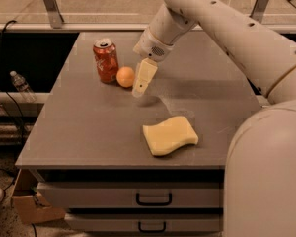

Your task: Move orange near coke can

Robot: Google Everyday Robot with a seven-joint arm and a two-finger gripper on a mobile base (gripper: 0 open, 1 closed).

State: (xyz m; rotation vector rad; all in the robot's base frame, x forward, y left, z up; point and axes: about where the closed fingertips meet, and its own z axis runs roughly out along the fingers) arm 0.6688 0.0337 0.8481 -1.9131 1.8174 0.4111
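End effector [138,90]: hangs tip-down just above the counter [84,127], immediately right of the orange [125,76]. It is wide apart. Nothing is seen held in it; contact with the orange cannot be confirmed.

Orange: resting on the counter, just beside the can [105,60], on the can's right. Both sit in the rear-left part, the can near the left edge.

Sponge [169,135]: lies flat close to the front edge, well apart from the orange.

Bare surface runs along the front-left and to the right of the end effector.
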